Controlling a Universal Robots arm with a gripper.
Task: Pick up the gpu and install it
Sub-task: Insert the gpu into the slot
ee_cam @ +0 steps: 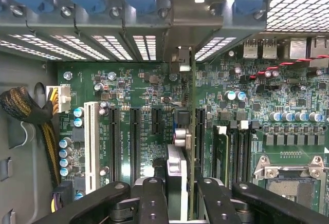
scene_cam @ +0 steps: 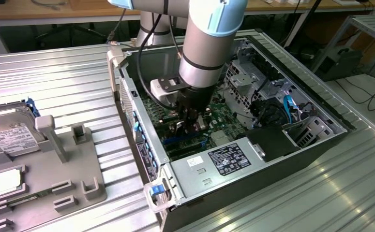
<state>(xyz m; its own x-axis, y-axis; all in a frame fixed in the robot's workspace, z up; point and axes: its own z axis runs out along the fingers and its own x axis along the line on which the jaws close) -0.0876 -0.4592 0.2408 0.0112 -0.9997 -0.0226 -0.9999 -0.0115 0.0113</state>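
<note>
The gpu (ee_cam: pixel 180 183) stands edge-on between my fingers (ee_cam: pixel 154 201), seen as a thin green-and-silver board reaching toward the case's rear slot openings (ee_cam: pixel 182 54). It sits over the motherboard (ee_cam: pixel 144 95), in line with a black expansion slot (ee_cam: pixel 199 136); whether it is seated I cannot tell. In the exterior view my gripper (scene_cam: pixel 190 123) is deep inside the open computer case (scene_cam: pixel 316 108), shut on the card just above the green board.
More black slots (ee_cam: pixel 123 142) and a white slot (ee_cam: pixel 92 147) lie beside the card, with the processor socket (ee_cam: pixel 290 178) and RAM (ee_cam: pixel 222 157) on its other side. A cable bundle (ee_cam: pixel 25 111) hangs nearby. Outside the case, a grey fixture (scene_cam: pixel 52 186) holds a hard drive (scene_cam: pixel 9 130) and processor chip (scene_cam: pixel 7 181).
</note>
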